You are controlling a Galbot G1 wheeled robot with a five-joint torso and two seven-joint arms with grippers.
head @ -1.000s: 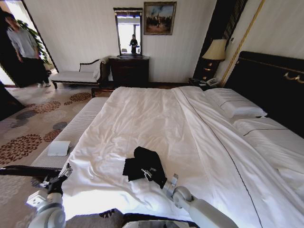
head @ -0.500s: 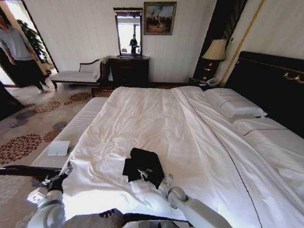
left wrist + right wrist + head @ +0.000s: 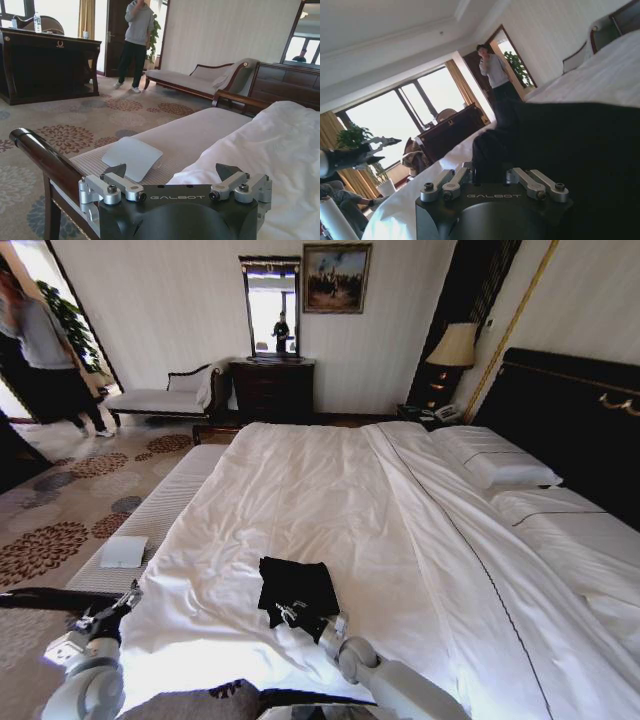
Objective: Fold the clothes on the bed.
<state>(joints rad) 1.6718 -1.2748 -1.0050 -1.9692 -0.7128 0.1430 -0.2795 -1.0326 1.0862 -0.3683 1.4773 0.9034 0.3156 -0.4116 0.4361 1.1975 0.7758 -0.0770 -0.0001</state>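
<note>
Black fabric, folded into a rough square: the T-shirt (image 3: 297, 588) lies on the white duvet of the bed (image 3: 330, 490), near its foot edge. My right gripper (image 3: 289, 614) sits at the shirt's near hem, fingers drawn narrow; in the head view I cannot tell whether cloth is caught between them. Right wrist view puts the T-shirt (image 3: 570, 150) directly ahead of the right gripper (image 3: 492, 176), dark cloth rising just past the fingertips, which stand close together with fabric at or between them; contact not resolvable. No lettering readable on the shirt in any view; sleeves hidden in the fold.

Left gripper (image 3: 112, 606) hangs off the bed's corner, well apart from the shirt. Left wrist view shows what the head view blurs: left gripper (image 3: 172, 172) fingers spread wide, empty, with duvet just beyond one tip and, beyond the other, a pale flat pad (image 3: 132, 157) on the upholstered bench (image 3: 185, 130). That pad's nature I cannot make out.
</note>
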